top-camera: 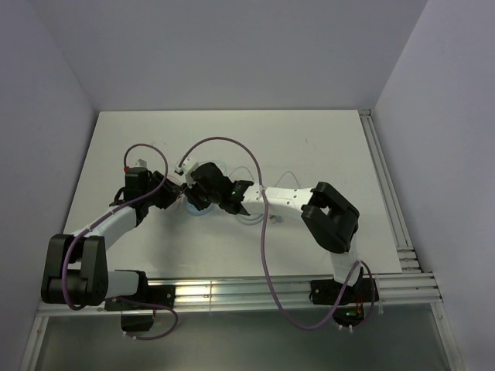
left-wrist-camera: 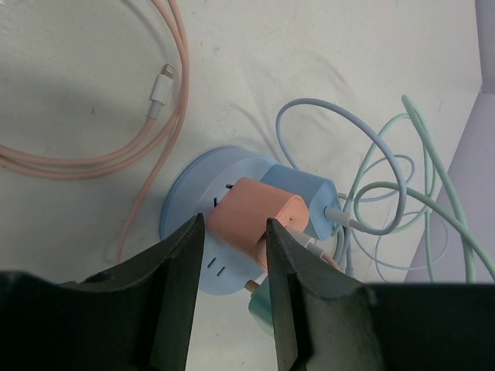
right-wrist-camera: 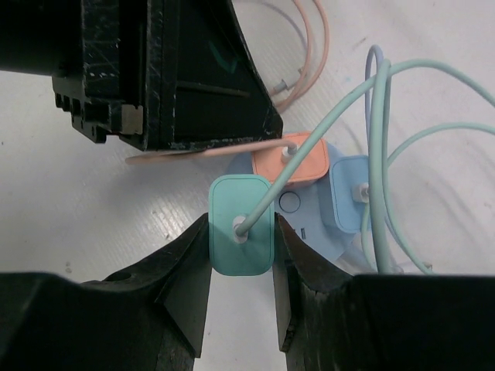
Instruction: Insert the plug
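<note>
A round pale-blue socket hub [left-wrist-camera: 193, 197] lies on the white table. An orange plug [left-wrist-camera: 251, 212] and a blue plug [left-wrist-camera: 305, 202] stand in it. My left gripper [left-wrist-camera: 234, 229] is part open close to the orange plug. My right gripper [right-wrist-camera: 241, 224] is shut on a teal plug [right-wrist-camera: 240, 205] with a pale-green cable. It holds the plug upright just off the hub's [right-wrist-camera: 309, 220] rim. In the left wrist view, a brass prong shows bare on the teal plug [left-wrist-camera: 264, 308]. From above, both grippers meet over the hub [top-camera: 195, 212].
A pink cable with a white connector [left-wrist-camera: 160, 86] loops on the table left of the hub. Pale-blue and green cables [left-wrist-camera: 402, 185] coil to its right, near the wall [left-wrist-camera: 479, 154]. The left gripper's body [right-wrist-camera: 155, 69] hangs close beside the right gripper.
</note>
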